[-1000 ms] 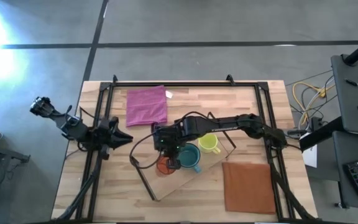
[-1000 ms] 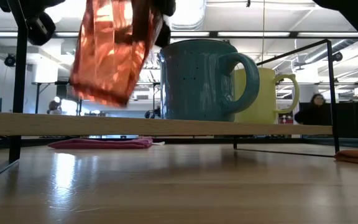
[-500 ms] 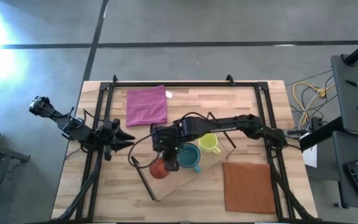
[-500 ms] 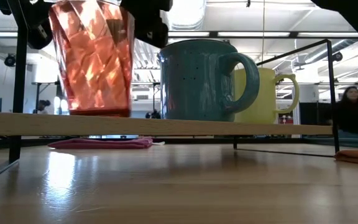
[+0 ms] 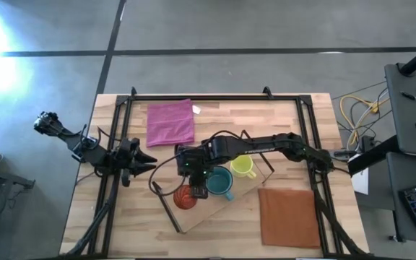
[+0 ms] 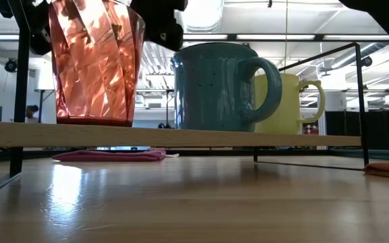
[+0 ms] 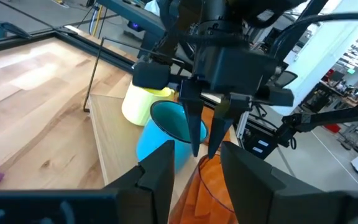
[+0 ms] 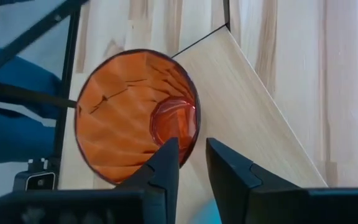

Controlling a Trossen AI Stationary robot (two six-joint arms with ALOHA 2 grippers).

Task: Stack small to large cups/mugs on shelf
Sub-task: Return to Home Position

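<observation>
The translucent orange-red cup [image 5: 185, 197] stands upright on its base at the near-left end of the wooden shelf plank [image 5: 226, 206]; it also shows in the low view [image 6: 93, 64]. Beside it on the plank stand the teal mug [image 5: 220, 183] and then the yellow-green mug [image 5: 243, 166], each on its base. My right gripper [image 5: 197, 189] is above the orange-red cup, slightly open astride its wall. My left gripper [image 5: 141, 160] is open and empty at the table's left, pointing toward the shelf. My right gripper has let go of the orange-red cup's rim [image 8: 194, 134] on the side toward the teal mug, one finger [image 8: 166, 158] inside the cup and one [image 8: 225, 165] outside. The fingers come from above, pointing down. The cup stands upright with its base on the plank [image 6: 181, 137].
A pink cloth [image 5: 170, 123] lies at the far left of the table, and a brown square mat [image 5: 289, 217] at the near right. Dark metal frame rails [image 5: 118, 137] run along the table's left, right and far sides. Thin wire frames stand at the shelf's ends [image 6: 360, 101].
My right gripper has carried the orange-red cup down and a little toward the table's left edge. The cup, tilted and clear of the plank a second ago, has turned upright and now stands with its base on the plank beside the teal mug.
</observation>
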